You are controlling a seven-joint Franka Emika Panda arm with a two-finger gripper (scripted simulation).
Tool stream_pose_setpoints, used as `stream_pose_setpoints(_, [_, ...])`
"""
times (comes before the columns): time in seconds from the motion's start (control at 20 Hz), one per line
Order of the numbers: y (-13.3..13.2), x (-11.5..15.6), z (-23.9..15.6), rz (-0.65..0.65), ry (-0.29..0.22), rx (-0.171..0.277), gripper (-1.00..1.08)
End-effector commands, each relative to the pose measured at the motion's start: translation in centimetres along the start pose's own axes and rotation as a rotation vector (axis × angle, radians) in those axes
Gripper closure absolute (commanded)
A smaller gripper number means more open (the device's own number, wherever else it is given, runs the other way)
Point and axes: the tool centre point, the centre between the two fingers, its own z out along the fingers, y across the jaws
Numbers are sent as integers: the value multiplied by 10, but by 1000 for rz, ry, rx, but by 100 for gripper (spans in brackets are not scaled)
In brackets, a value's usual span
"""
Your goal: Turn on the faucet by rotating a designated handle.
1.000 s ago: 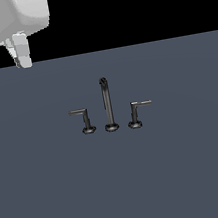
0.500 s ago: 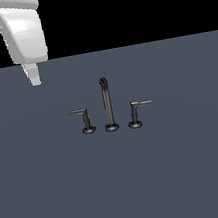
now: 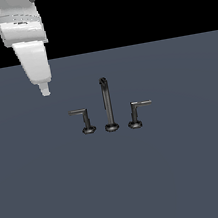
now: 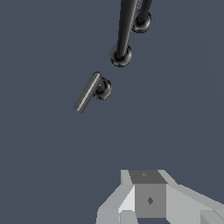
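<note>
Plainly, the gripper [image 3: 45,90] hangs in the air at the upper part of the exterior view's left, its white body tapering down to a narrow tip, and nothing is held in it; whether its jaws stand open or closed cannot be told, since only one slim end shows from outside and the wrist view catches just the grey blocky base of the hand [image 4: 148,199]. The faucet [image 3: 108,106] stands on the flat dark grey surface [image 3: 192,167] near the middle of the exterior view: a tall thin spout post [image 3: 107,103] with a curved tip, flanked by two short levers on round bases. The designated handle [image 3: 84,119] is the lever at the exterior view's left, its thin arm reaching out leftward from its post. It sits below the gripper and toward the exterior view's right of it, well apart, with no contact. The mirrored lever [image 3: 137,112] stands on the other side of the spout, arm pointing to the exterior view's right. From the wrist camera the designated handle [image 4: 92,91] shows ahead of the hand, beside the spout's round base [image 4: 120,56].
</note>
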Motion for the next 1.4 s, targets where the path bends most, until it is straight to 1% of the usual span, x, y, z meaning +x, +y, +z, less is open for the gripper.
stream_pose_setpoints(0.0, [-10, 5, 10, 47, 2, 1, 108])
stream_pose_setpoints(0.35, [-39, 23, 40, 187, 11, 4, 108])
stream_pose_setpoints(0.8, [-76, 57, 82, 388, 23, 7, 108])
stream_pose_setpoints(1.1, [-93, 78, 103, 492, 27, 9, 108])
stream_pose_setpoints(1.35, [-100, 89, 112, 543, 28, 11, 108])
